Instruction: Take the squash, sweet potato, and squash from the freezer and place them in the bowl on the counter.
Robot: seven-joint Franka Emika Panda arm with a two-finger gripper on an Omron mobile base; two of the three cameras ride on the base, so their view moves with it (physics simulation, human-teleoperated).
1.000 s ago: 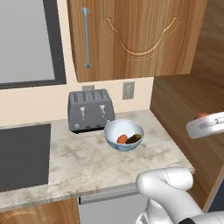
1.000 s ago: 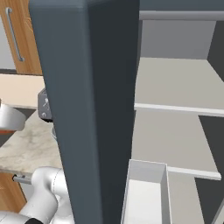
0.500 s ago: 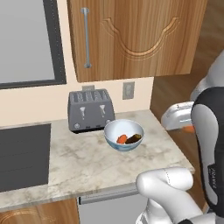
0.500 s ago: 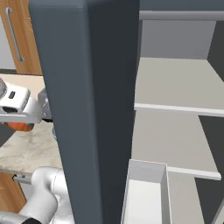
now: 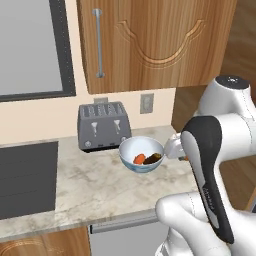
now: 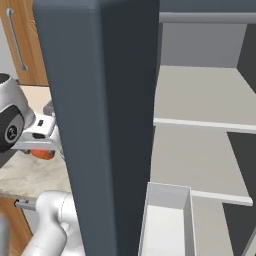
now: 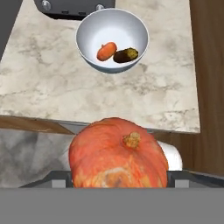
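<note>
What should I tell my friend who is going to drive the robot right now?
Gripper: shut on the big round orange squash, carried in the air short of the counter's edge, not yet above the bowl.
Round pale blue-and-white bowl: on the beige marbled counter, in front of the grey toaster.
Done: a small orange vegetable and a dark brownish one already lie in the bowl.
Tall dark slate-grey freezer: its pale shelves are in sight.
Left: carry the squash over the bowl, lower it, let go. It looks large next to the bowl, so place it gently.
</note>
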